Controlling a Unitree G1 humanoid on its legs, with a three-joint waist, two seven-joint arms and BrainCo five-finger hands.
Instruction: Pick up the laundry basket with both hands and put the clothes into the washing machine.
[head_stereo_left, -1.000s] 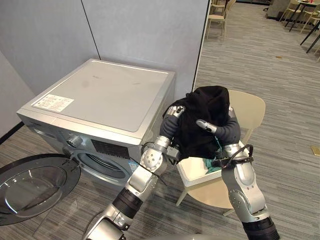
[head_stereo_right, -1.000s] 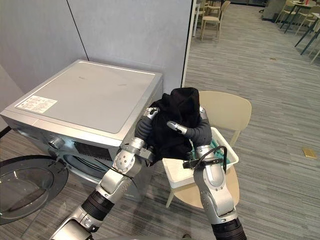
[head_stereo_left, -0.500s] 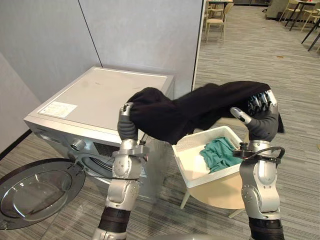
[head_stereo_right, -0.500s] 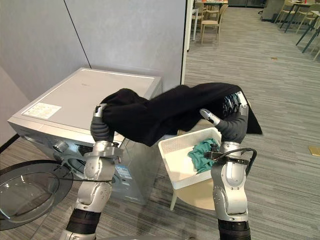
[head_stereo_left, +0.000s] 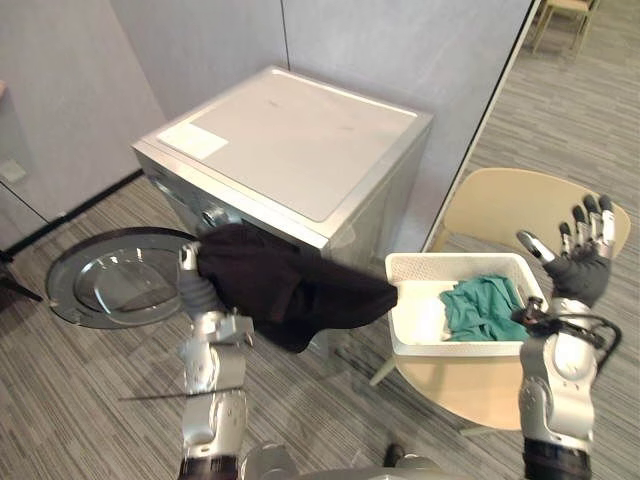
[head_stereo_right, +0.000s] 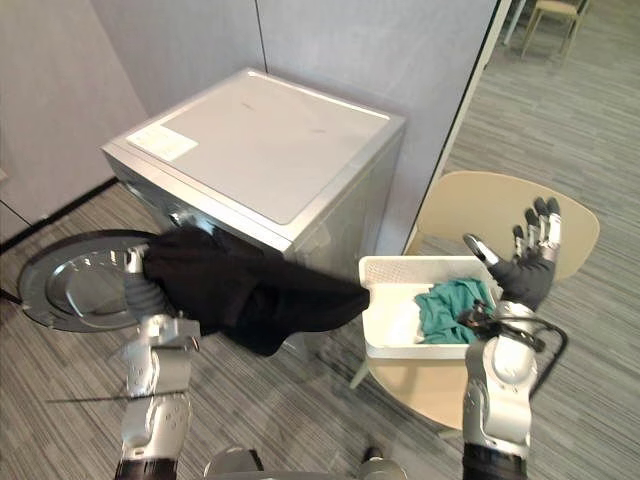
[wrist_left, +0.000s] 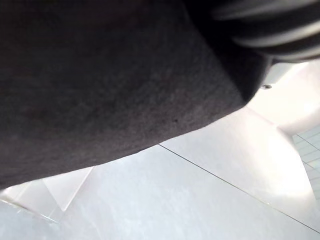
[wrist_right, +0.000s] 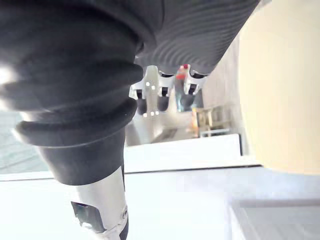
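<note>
Garment (head_stereo_left: 290, 295), black, over left robot hand (head_stereo_left: 195, 285), grasp impossible to tell; right robot hand (head_stereo_left: 579, 273) wide, empty.

The black garment (head_stereo_left: 290, 292) hangs across the washing machine's (head_stereo_left: 300, 140) front, screening the drum opening; its open door (head_stereo_left: 112, 285) juts out alongside. The basket's (head_stereo_left: 408, 338) top lies unobstructed.

Black garment (head_stereo_left: 290, 292) over left hand (head_stereo_left: 198, 293), open washer (head_stereo_left: 300, 140)

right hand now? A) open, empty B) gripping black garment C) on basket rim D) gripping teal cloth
A: the right hand is raised with fingers spread and empty; the black garment hangs from the left hand and the teal cloth lies in the basket.
</note>
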